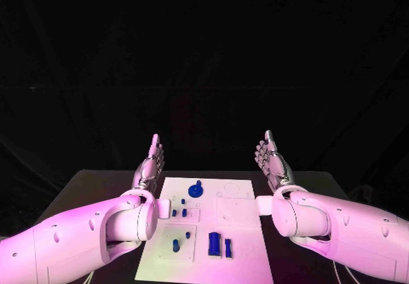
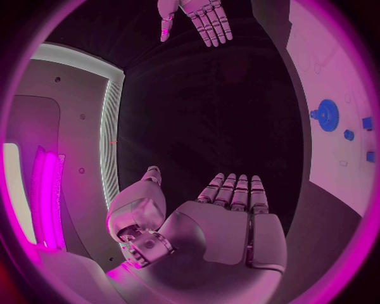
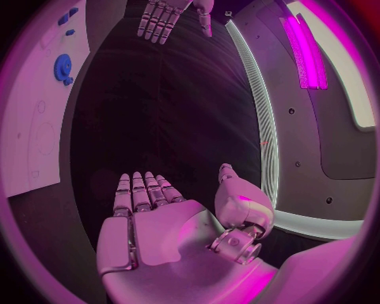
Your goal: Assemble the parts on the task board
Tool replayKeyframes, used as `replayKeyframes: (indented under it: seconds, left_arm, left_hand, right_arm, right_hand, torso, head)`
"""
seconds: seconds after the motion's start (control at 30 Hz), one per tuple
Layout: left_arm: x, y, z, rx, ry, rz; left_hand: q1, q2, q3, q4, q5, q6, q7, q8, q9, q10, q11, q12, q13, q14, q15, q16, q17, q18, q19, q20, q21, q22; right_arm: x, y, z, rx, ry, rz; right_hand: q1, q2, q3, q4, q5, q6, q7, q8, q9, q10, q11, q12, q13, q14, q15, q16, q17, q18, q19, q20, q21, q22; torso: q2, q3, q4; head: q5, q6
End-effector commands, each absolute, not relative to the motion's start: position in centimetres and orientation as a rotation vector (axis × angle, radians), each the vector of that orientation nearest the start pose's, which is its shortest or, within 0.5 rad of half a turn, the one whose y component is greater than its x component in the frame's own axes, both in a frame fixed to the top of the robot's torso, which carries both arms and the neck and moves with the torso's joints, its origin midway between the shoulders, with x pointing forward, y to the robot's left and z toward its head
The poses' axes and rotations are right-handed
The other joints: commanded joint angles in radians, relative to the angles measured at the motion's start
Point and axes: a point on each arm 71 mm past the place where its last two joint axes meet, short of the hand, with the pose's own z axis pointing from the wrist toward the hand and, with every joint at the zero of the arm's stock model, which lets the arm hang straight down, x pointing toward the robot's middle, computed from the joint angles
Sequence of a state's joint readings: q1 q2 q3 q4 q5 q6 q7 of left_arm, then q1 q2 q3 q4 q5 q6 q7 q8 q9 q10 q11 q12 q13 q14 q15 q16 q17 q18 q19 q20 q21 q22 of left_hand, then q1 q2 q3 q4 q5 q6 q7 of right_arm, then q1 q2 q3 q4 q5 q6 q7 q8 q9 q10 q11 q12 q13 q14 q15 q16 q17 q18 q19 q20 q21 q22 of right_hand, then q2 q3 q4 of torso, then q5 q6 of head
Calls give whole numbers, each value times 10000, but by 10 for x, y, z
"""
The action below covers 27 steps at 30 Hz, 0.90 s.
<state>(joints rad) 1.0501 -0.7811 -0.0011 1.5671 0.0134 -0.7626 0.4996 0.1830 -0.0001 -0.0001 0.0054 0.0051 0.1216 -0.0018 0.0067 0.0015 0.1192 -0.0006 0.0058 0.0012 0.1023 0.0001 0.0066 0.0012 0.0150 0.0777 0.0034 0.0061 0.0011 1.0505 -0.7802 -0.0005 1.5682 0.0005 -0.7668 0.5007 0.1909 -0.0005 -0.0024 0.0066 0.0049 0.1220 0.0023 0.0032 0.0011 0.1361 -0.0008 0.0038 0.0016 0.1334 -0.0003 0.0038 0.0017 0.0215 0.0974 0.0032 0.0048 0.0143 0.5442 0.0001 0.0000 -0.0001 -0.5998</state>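
The white task board (image 1: 234, 210) lies in the middle of the black table. A blue gear (image 1: 196, 191) stands near its far edge, small blue pegs (image 1: 179, 211) sit left of centre, and two upright blue blocks (image 1: 215, 244) stand near the front. My left hand (image 1: 150, 167) is raised beside the board's left edge, fingers straight, holding nothing. My right hand (image 1: 272, 160) is raised beside the right edge, equally flat and empty. The left wrist view shows the flat palm (image 2: 230, 221), the gear (image 2: 327, 114) and the right hand (image 2: 196, 18). The right wrist view shows its palm (image 3: 158, 221) and the gear (image 3: 63, 66).
The black table (image 1: 94, 186) extends on both sides of the board, with both white forearms (image 1: 77, 236) lying over its near corners. Black curtains hang behind the table.
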Motion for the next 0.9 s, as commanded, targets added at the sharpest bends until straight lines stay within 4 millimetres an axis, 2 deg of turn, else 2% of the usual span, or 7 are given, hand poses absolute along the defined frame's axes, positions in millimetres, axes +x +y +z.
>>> replayKeyframes:
  seconds: [0.03,0.17,0.2,0.27,0.43,0.47,0.9]
  left_arm:
    - [462,192,-224,-12089,12178,-12289]
    - [462,192,-224,-12089,12178,-12289]
    - [462,192,-224,-12089,12178,-12289]
    - [462,192,-224,-12089,12178,-12289]
    - [462,192,-224,-12089,12178,-12289]
    - [462,192,-224,-12089,12178,-12289]
    - [462,192,-224,-12089,12178,-12289]
  left_hand:
    - [-577,1,1,-54,-51,-381,18,-67,-15,-388,6,-58,-12,-316,-1,-66,-12,-150,-777,-34,-61,-11]
    - [-754,1,1,-54,-51,-504,18,-67,-15,-1192,6,-58,-12,-1023,-1,-66,-12,-150,-777,-34,-61,-11]
    - [-807,1,1,-54,-51,-1216,18,-67,-15,-1192,6,-58,-12,-1023,-1,-66,-12,-150,-777,-34,-61,-11]
    - [-853,1,1,-54,-51,-1216,18,-67,-15,-1192,6,-58,-12,-1023,-1,-66,-12,-150,-777,-34,-61,-11]
    - [-1125,1,1,-54,-51,-1216,18,-67,-15,-1192,6,-58,-12,-1023,-1,-66,-12,-150,-777,-34,-61,-11]
    - [-1830,1,1,-54,-51,-1216,18,-67,-15,-1192,6,-58,-12,-1023,-1,-66,-12,-150,-777,-34,-61,-11]
    - [-1830,1,1,-54,-51,-1216,18,-67,-15,-1192,6,-58,-12,-1023,-1,-66,-12,-150,-777,-34,-61,-11]
  right_arm:
    - [462,-192,-224,12089,12178,12289]
    - [462,-192,-224,12089,12178,12289]
    - [462,-192,-224,12089,12178,12289]
    - [462,-192,-224,12089,12178,12289]
    - [462,-192,-224,12089,12178,12289]
    - [462,-192,-224,12089,12178,12289]
    - [462,-192,-224,12089,12178,12289]
  right_hand:
    - [-621,5,24,-66,-49,-382,-23,-32,-11,-433,8,-38,-16,-412,3,-38,-17,-215,-974,-32,-48,-143]
    - [-801,5,24,-66,-49,-499,-23,-32,-11,-574,8,-38,-16,-552,3,-38,-17,-215,-974,-32,-48,-143]
    - [-860,5,24,-66,-49,-1220,-23,-32,-11,-590,8,-38,-16,-579,3,-38,-17,-215,-974,-32,-48,-143]
    - [-1909,5,24,-66,-49,-1220,-23,-32,-11,-1361,8,-38,-16,-1334,3,-38,-17,-215,-974,-32,-48,-143]
    - [-1909,5,24,-66,-49,-1220,-23,-32,-11,-1361,8,-38,-16,-1334,3,-38,-17,-215,-974,-32,-48,-143]
    - [-1909,5,24,-66,-49,-1220,-23,-32,-11,-1361,8,-38,-16,-1334,3,-38,-17,-215,-974,-32,-48,-143]
    - [-1909,5,24,-66,-49,-1220,-23,-32,-11,-1361,8,-38,-16,-1334,3,-38,-17,-215,-974,-32,-48,-143]
  torso:
    - [0,-1,0]
    - [0,-1,0]
    - [0,-1,0]
    - [0,-1,0]
    - [0,-1,0]
    - [0,-1,0]
    - [0,-1,0]
  head:
    - [1,-2]
    - [1,-2]
    - [1,-2]
    - [1,-2]
    - [1,-2]
    - [1,-2]
    - [1,-2]
